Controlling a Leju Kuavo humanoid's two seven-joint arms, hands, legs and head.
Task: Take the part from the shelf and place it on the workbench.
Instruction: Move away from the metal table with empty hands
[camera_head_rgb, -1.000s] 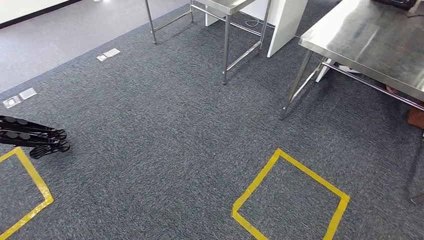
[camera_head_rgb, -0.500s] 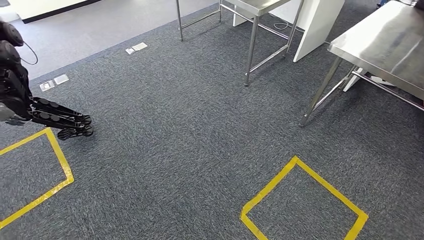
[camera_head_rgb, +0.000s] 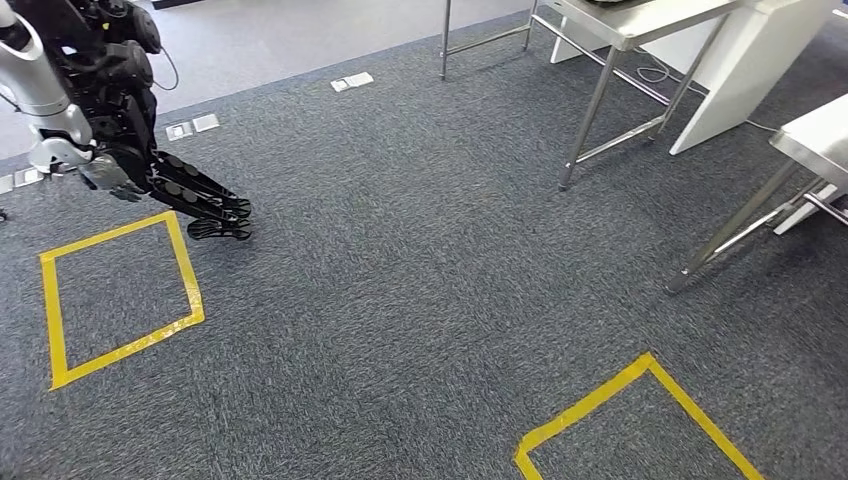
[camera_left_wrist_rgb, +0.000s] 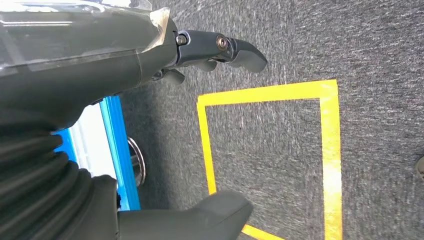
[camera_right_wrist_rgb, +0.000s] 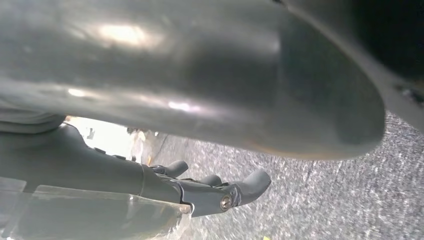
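Looking down on grey carpet (camera_head_rgb: 400, 270). At near left, a yellow tape square (camera_head_rgb: 120, 290); at near right, the corner of a second square (camera_head_rgb: 640, 420). At far right, a steel-legged table (camera_head_rgb: 600, 90) and the edge of a bench (camera_head_rgb: 815, 130). At far left, another robot (camera_head_rgb: 190, 195), black and silver, standing just beyond the tape square; left hand holding nothing. From the right wrist, right hand (camera_right_wrist_rgb: 220, 192) low over the carpet, fingers loosely apart, likewise empty. Compared with a second ago, whole view swung leftward: table and bench slid off to the right, tape square now fully in sight, other robot further into frame. A turn of the camera, not a shifting of furniture. Cannot tell where the part lies. Judged from empty hands and the turn away from the bench: fetching barely begun, shelf to be faced and reached, pick-up and carry all ahead
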